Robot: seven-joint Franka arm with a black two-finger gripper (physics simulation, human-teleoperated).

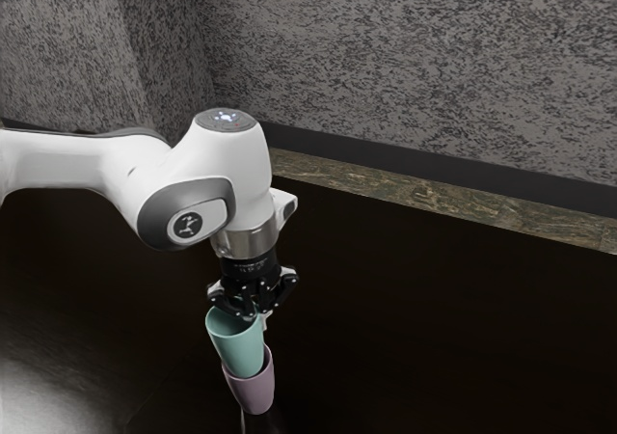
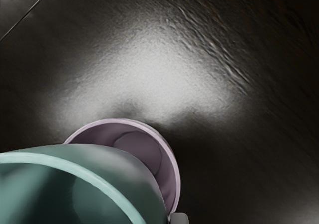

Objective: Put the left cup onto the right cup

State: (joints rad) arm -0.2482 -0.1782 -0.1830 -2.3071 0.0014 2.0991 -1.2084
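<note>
A teal cup (image 1: 238,345) hangs tilted under my black gripper (image 1: 249,315), which is shut on its rim. Its lower end sits inside the mouth of a mauve cup (image 1: 254,390) that stands on the dark table near the front edge of the exterior view. In the wrist view the teal cup (image 2: 75,189) looms large and blurred just under my hand. It leans over the open rim of the mauve cup (image 2: 167,149) and covers part of it. The mauve cup's inner wall and floor still show beside the teal one.
The dark tabletop (image 1: 434,328) stretches to the exterior view's right, bounded at the back by a pale speckled ledge (image 1: 453,201) and a grey stippled wall. A bright glare patch (image 2: 149,79) lies on the table beyond the cups.
</note>
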